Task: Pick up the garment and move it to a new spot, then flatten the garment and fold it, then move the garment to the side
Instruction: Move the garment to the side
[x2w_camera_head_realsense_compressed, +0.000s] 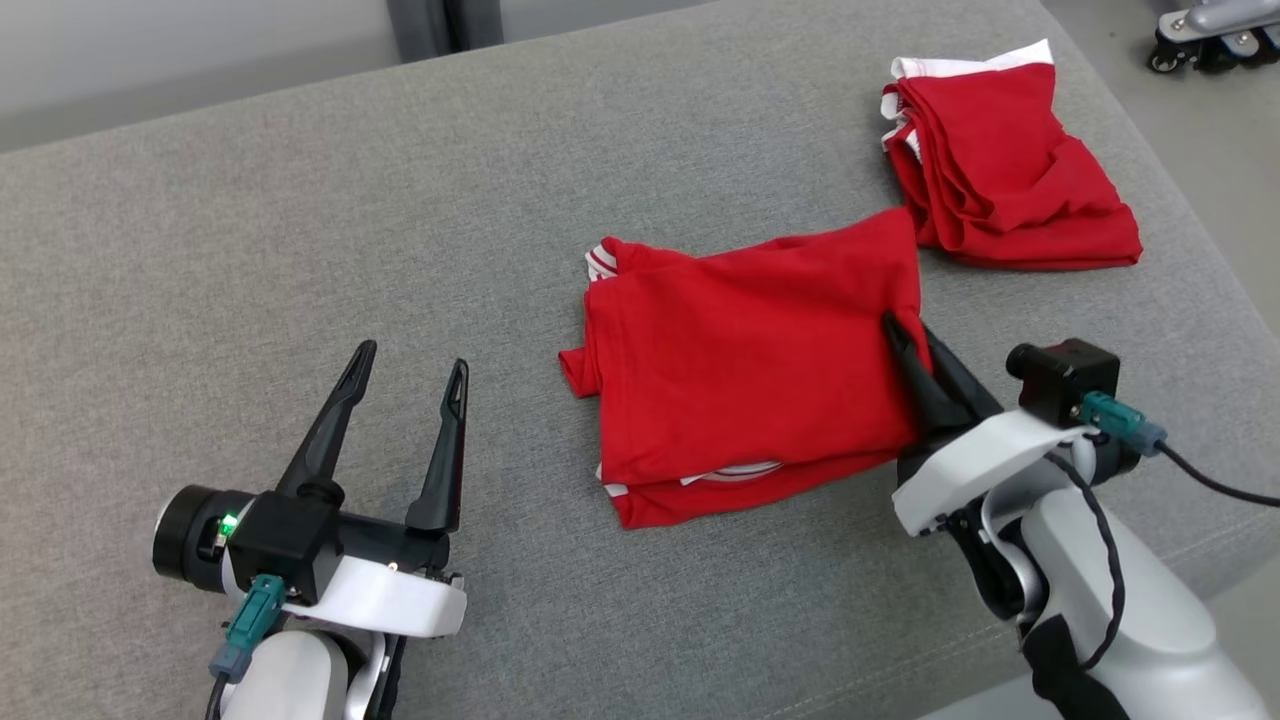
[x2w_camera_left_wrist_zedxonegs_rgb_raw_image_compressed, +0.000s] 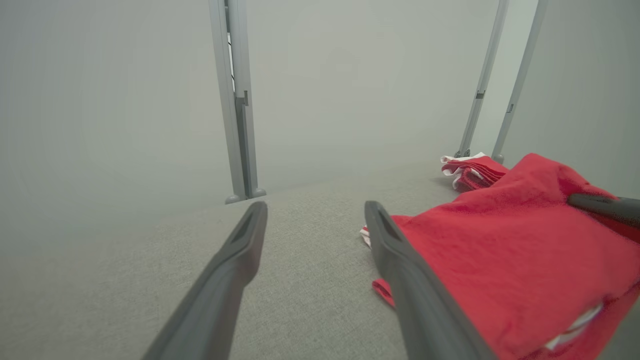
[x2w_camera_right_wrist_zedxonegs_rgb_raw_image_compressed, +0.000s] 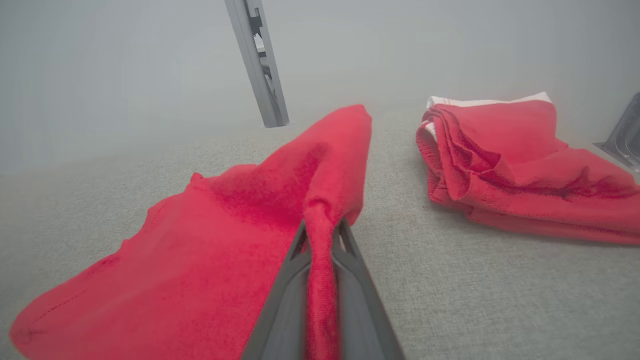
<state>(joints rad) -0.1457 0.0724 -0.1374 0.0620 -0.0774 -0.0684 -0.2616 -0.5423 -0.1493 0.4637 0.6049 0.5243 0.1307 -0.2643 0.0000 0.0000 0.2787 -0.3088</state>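
Note:
The garment (x2w_camera_head_realsense_compressed: 745, 365) is a red shirt with white trim, folded into a rough rectangle in the middle of the grey surface (x2w_camera_head_realsense_compressed: 300, 220). My right gripper (x2w_camera_head_realsense_compressed: 900, 330) is shut on its right edge, and a pinch of red cloth (x2w_camera_right_wrist_zedxonegs_rgb_raw_image_compressed: 320, 235) sits between the dark fingers, lifted slightly. To the left of the garment, my left gripper (x2w_camera_head_realsense_compressed: 412, 365) stands open with nothing between its fingers. The left wrist view has the garment (x2w_camera_left_wrist_zedxonegs_rgb_raw_image_compressed: 510, 250) just right of my open left gripper (x2w_camera_left_wrist_zedxonegs_rgb_raw_image_compressed: 315, 212).
A second folded red garment with white trim (x2w_camera_head_realsense_compressed: 1000, 165) lies at the back right, close to the held one. The grey surface's edge runs along the right. Wheeled base parts (x2w_camera_head_realsense_compressed: 1210, 35) stand on the floor beyond. Grey posts (x2w_camera_left_wrist_zedxonegs_rgb_raw_image_compressed: 237, 100) rise behind the surface.

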